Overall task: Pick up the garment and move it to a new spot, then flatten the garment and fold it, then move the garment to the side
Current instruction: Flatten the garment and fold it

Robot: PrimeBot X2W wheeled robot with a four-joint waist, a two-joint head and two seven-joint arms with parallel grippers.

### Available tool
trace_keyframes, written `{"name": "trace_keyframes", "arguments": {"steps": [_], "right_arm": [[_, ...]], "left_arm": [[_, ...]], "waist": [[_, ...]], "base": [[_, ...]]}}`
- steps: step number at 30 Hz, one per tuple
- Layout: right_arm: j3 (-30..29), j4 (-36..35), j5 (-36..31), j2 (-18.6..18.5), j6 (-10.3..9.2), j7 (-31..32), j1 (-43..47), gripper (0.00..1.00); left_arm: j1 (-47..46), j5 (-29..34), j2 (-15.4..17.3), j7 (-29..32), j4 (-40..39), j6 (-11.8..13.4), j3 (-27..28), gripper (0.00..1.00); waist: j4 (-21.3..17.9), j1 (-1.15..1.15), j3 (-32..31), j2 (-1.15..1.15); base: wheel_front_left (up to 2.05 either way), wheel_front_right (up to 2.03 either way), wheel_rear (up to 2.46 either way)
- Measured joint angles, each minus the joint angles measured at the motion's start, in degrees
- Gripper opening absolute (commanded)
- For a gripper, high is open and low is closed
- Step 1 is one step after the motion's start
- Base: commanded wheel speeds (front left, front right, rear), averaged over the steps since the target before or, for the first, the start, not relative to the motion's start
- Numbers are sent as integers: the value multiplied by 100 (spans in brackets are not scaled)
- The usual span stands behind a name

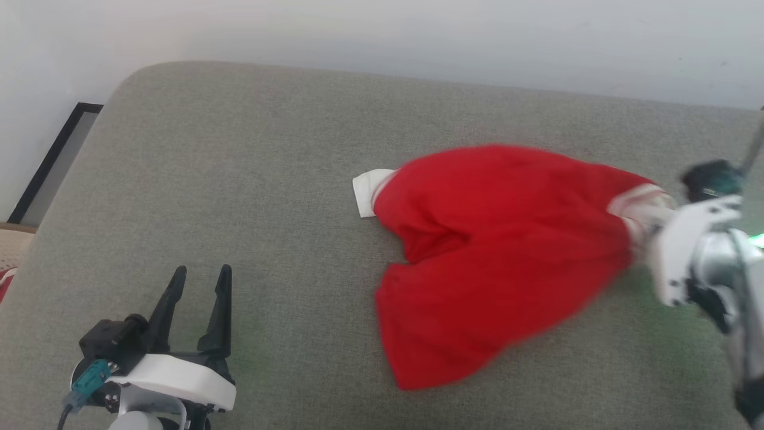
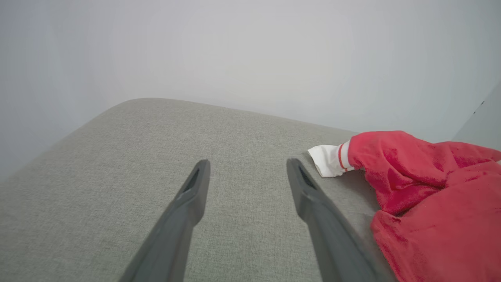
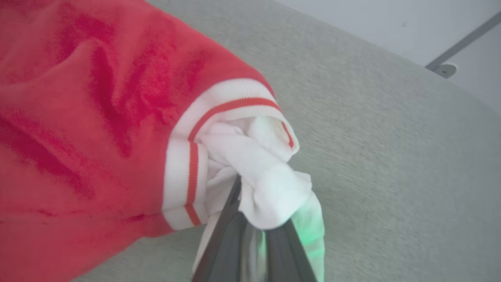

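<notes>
The garment (image 1: 495,251), a red jersey with white, red-striped trim, lies bunched on the grey cushion, stretched toward the right. A white sleeve end (image 1: 367,191) pokes out at its left. My right gripper (image 3: 254,219) is shut on a wad of the garment's white cloth (image 3: 270,192) beside the striped band; in the head view its fingers are hidden behind the cloth and the pale wrist (image 1: 692,251). Low at the left, my left gripper (image 1: 200,280) stands open over bare cushion, well clear of the garment (image 2: 438,203), which lies to its right.
The grey cushion (image 1: 239,179) has a rounded far-left corner and meets a pale wall (image 1: 418,36) at the back. A dark-framed panel (image 1: 54,161) leans by the wall at the far left. A thin grey rod (image 3: 462,43) shows past the cushion's far edge.
</notes>
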Motion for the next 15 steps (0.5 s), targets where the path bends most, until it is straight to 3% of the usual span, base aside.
{"name": "trace_keyframes", "arguments": {"steps": [4, 11, 12, 13, 14, 15], "right_arm": [[-380, -119, -9, -159, -1, 175, 384, 0], [-689, 162, 35, 51, -1, 65, 683, 0], [-719, 233, 36, 79, -2, 47, 676, 9], [-754, 288, 47, 108, -7, 9, 668, 40], [-784, 343, 53, 141, -10, -19, 639, 49], [-793, 394, 53, 163, -14, -38, 605, 69]], "left_arm": [[1, -1, 29, 0, -8, 0, -38, 100], [-11, -10, 88, 0, 15, 0, -108, 100], [-16, -12, 103, 0, 20, 0, -113, 100], [-32, -13, 129, 1, 27, 0, -130, 100], [-58, -14, 151, 0, 31, 0, -143, 100], [-88, -22, 169, 0, 36, 1, -145, 100]], "waist": [[-6, 0, -3, 0], [46, 0, 27, 0], [52, 0, 32, 0], [59, 0, 37, 0], [66, 0, 42, 0], [70, 0, 47, 0]], "base": [[0, 0, 0], [0, 0, 0], [0, 0, 0], [0, 0, 0], [0, 0, 0], [0, 0, 0]]}}
